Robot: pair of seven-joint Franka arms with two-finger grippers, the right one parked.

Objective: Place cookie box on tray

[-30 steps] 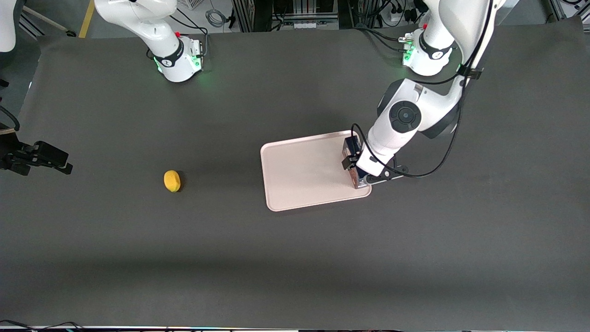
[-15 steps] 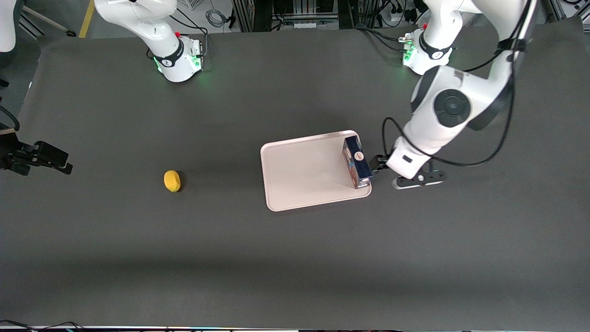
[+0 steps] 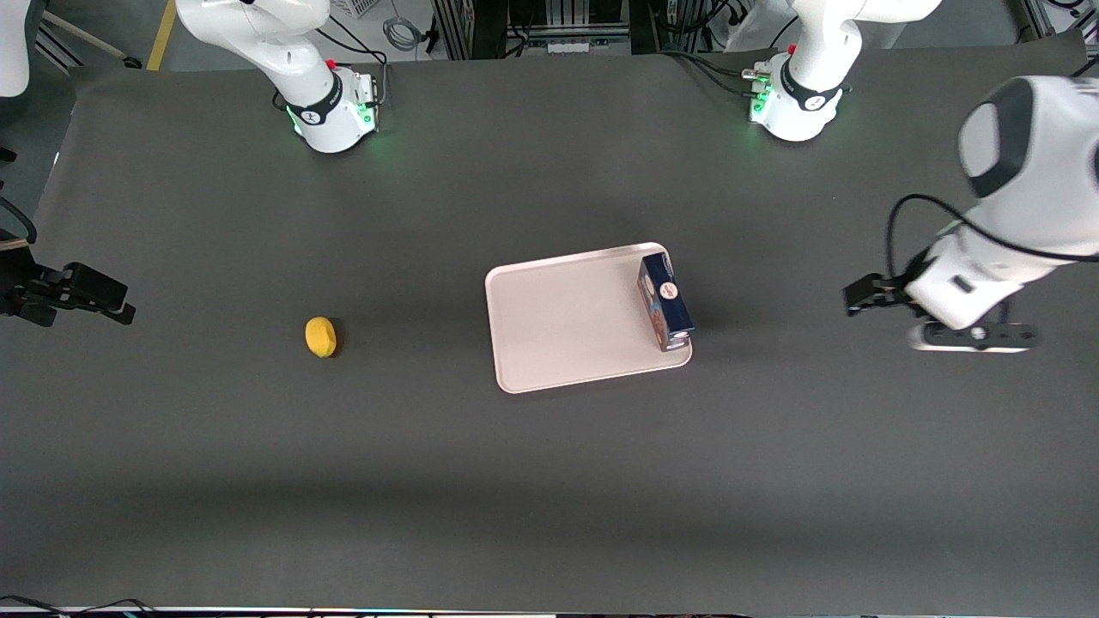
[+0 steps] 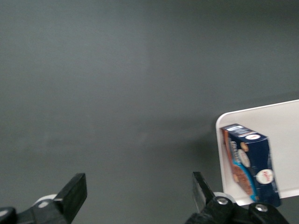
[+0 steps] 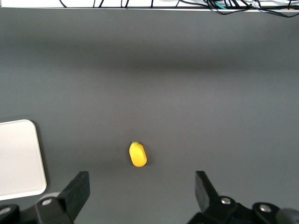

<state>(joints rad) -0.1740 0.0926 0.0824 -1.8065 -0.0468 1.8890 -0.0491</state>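
Since a second ago my left arm has swung clear of the tray: its gripper, then right over the cookie box, now hangs well apart from it toward the working arm's end of the table, fingers spread wide and holding nothing. I see the box resting on the tray, hard against the rim at the tray's three o'clock edge in the front view. That placement is my worry: it sits on a narrow face at the very border, so I judge that any knock to the tray or table could tip it over the low rim. Over toward nine o'clock, the yellow lemon-like object lies untouched.
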